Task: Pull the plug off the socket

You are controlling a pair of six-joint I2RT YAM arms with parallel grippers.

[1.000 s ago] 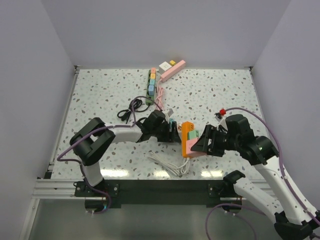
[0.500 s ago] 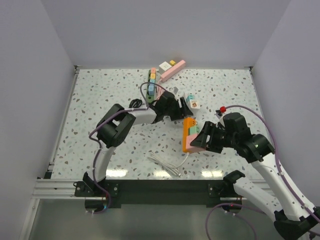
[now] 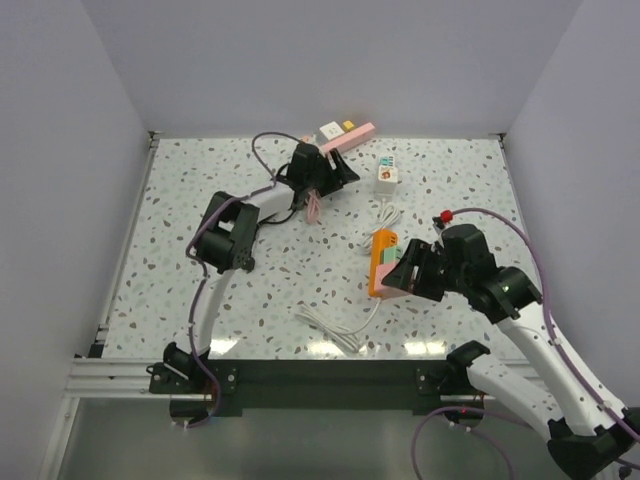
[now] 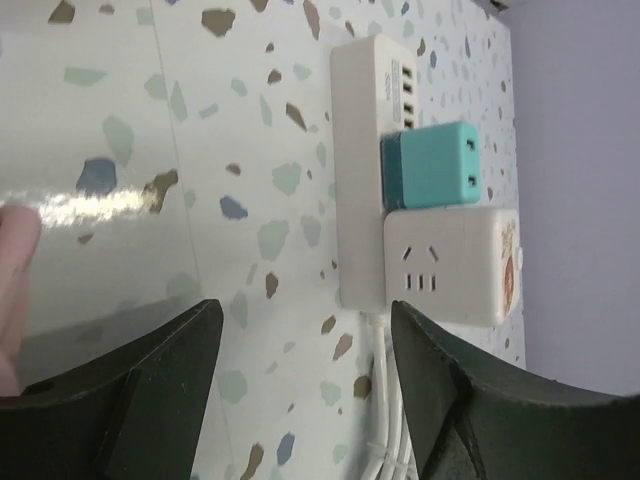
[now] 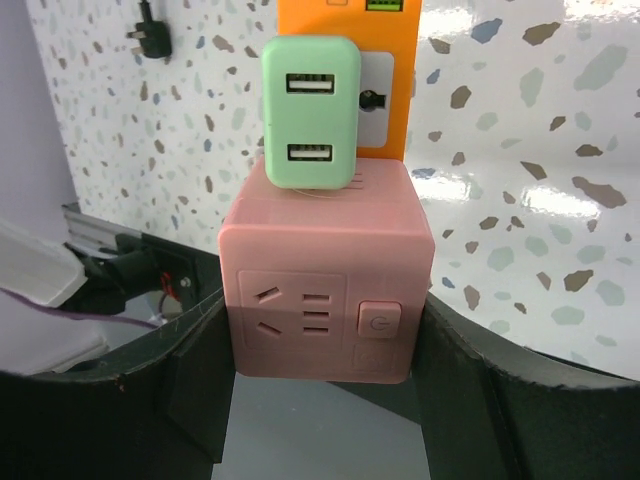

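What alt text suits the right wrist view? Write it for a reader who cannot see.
The right pincer clamps a pink plastic cube socket adapter between its black fingers. Behind it, a mint-green two-port USB charger sits on an orange power strip held above a speckled white tabletop.

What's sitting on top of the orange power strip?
A green charger and a pink socket cube, side by side. Their pins are hidden underneath.

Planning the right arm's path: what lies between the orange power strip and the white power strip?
Top view: a looped white cable lies between the orange power strip and the white power strip.
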